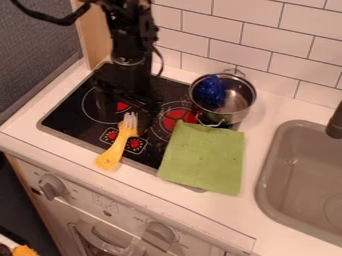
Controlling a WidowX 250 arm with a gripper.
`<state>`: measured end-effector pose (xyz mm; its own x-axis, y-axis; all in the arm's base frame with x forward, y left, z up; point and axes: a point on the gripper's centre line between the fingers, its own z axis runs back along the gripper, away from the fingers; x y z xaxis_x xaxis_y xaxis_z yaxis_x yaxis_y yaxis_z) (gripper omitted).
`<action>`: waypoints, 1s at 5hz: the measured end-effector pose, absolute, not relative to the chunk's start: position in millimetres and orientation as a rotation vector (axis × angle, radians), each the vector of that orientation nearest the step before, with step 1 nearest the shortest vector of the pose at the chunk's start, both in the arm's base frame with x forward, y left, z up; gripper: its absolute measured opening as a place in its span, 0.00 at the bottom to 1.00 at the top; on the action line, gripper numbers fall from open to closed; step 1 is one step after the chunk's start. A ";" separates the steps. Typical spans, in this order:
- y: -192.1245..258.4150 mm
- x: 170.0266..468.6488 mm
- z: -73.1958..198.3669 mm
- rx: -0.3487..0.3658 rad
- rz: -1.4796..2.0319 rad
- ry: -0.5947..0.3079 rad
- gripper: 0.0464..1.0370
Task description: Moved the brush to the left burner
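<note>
Wall: White rectangular tiles [274,45] with dark joints stood behind the counter; a dark grey panel [37,65] rose on the left, beside a strip of pale wood [99,35].
Counter: The white worktop [260,132] held a black cooktop [73,117] with red-centred burners.
Arm: The black arm [133,35] came in from the top edge, over the rear left of the cooktop.
Gripper: It hung low by the left burner [122,106]; whether the gripper [130,96] was released, clenched or grasping something, I could not tell.
Brush: I could not be sure which thing it was. A yellow utensil [119,146] with pale prongs lay at a slant in front of the left burner, prongs toward the gripper and handle end over the cooktop's front edge.
Pot: The metal pot [235,106] stood at the rear right of the cooktop, with a bumpy blue object [212,90] inside.
Cloth: The green cloth [204,157] lay flat across the cooktop's right front corner and the counter.
Sink: The grey basin [267,172] sat at the right, below a dark faucet [336,122].
Front: Knobs [52,187] lined the oven panel.
</note>
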<state>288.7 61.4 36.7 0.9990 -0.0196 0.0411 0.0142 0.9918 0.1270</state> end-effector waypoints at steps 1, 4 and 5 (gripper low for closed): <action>60.8 291.9 15.2 0.094 -0.019 0.012 0.96; 61.7 297.0 5.8 0.032 0.013 0.013 0.74; 62.5 297.9 10.0 0.006 -0.013 0.011 0.74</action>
<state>297.9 62.5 10.0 0.9999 -0.0132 -0.0107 0.0133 0.9999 0.0059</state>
